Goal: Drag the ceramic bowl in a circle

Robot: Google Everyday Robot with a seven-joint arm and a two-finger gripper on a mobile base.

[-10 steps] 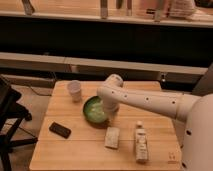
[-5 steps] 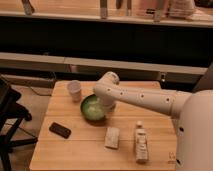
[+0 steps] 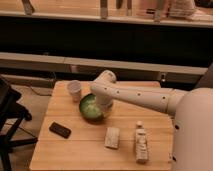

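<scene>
The ceramic bowl (image 3: pixel 89 106), round and green with a pale mottled inside, sits on the wooden table (image 3: pixel 75 155) left of centre. My white arm reaches in from the right and bends down over it. The gripper (image 3: pixel 103 109) comes down on the bowl's right rim and is shut on it. The arm's end hides the rim there.
A small white cup (image 3: pixel 74 90) stands close to the bowl's upper left. A black phone (image 3: pixel 60 130) lies front left. A pale packet (image 3: pixel 112 137) and a lying bottle (image 3: pixel 141 143) are in front of the bowl. A dark chair (image 3: pixel 10 115) stands off the table's left edge.
The arm and the bowl have shifted together a little to the left and toward the back, nearer the cup. The other objects have not moved.
</scene>
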